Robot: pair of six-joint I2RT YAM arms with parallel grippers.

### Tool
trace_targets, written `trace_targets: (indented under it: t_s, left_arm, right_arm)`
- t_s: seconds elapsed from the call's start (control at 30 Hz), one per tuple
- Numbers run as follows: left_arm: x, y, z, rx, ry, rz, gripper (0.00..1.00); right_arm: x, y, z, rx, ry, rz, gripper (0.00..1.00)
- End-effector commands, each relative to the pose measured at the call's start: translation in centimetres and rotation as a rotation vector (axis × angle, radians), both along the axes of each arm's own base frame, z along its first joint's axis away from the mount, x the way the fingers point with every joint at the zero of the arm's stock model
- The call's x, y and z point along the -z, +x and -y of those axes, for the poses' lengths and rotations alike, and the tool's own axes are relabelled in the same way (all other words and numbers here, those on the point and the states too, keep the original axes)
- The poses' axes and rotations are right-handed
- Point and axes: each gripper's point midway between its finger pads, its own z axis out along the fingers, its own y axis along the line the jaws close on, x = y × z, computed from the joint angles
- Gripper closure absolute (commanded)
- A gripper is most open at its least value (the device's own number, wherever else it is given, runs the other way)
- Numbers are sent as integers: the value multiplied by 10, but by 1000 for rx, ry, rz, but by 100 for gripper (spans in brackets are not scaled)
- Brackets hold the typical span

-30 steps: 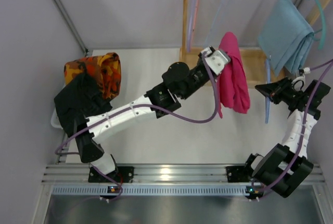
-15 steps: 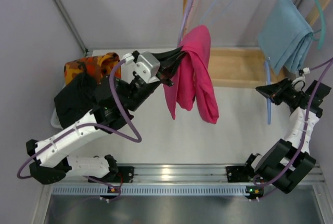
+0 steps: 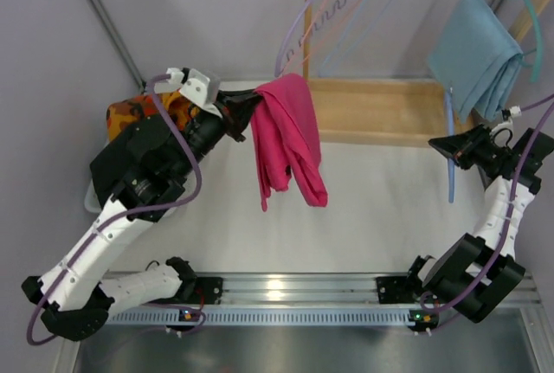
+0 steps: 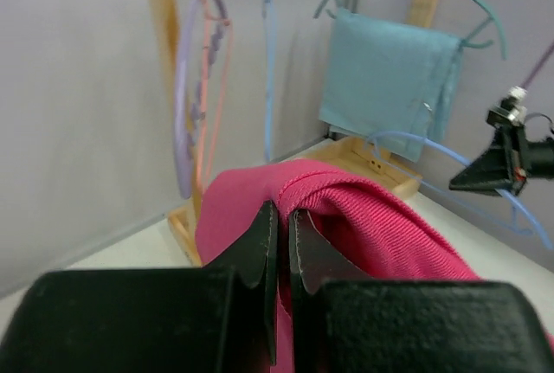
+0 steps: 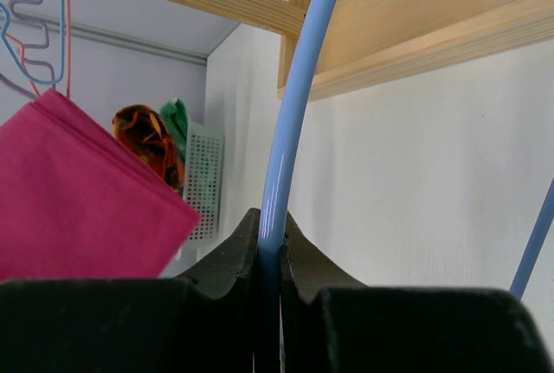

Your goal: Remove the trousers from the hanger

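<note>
Pink trousers (image 3: 286,141) firmly in left hand (image 3: 254,101)

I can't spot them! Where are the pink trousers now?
In the top view the pink trousers hang near the centre, pinched in the left fingers, just below the empty hangers.

Blue cloth (image 3: 472,48), orange patterned cloth (image 3: 177,126)

The left arm is raised and folded at the elbow. The left gripper (image 4: 281,220) is pressed closed, with a fold of the pink trousers (image 4: 372,217) pinched between the jaws. The right arm is stretched upward. The right gripper (image 3: 438,142) is clamped, seemingly fully, and the blue hanger (image 5: 294,87) rises from between its jaws.
</note>
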Motion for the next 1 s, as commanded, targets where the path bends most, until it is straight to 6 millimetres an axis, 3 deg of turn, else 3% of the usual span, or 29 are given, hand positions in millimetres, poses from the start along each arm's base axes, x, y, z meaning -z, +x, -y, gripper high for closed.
trace_targets:
  t_s: [0.0,0.2,0.33,0.43,0.67,0.97]
  left_arm:
    - [-86,-23,-58,-35,-278,105,100]
    - [-83,2,-120,-257,-359,70,100]
    - [-89,0,-158,-382,-404,103,100]
    - [-88,-9,-201,-544,-420,130,100]
    - [-88,-63,-241,-678,-448,211,100]
    - [-59,-121,-301,-1087,-443,223,100]
  right_arm:
    - [-38,2,3,-20,-108,150,100]
    - [-42,5,2,-27,-104,163,100]
    - [-46,4,-2,-48,-105,178,100]
    - [-52,3,-4,-64,-111,195,100]
    - [-55,2,-8,-87,-116,204,100]
    - [-73,-3,-18,-113,-142,244,100]
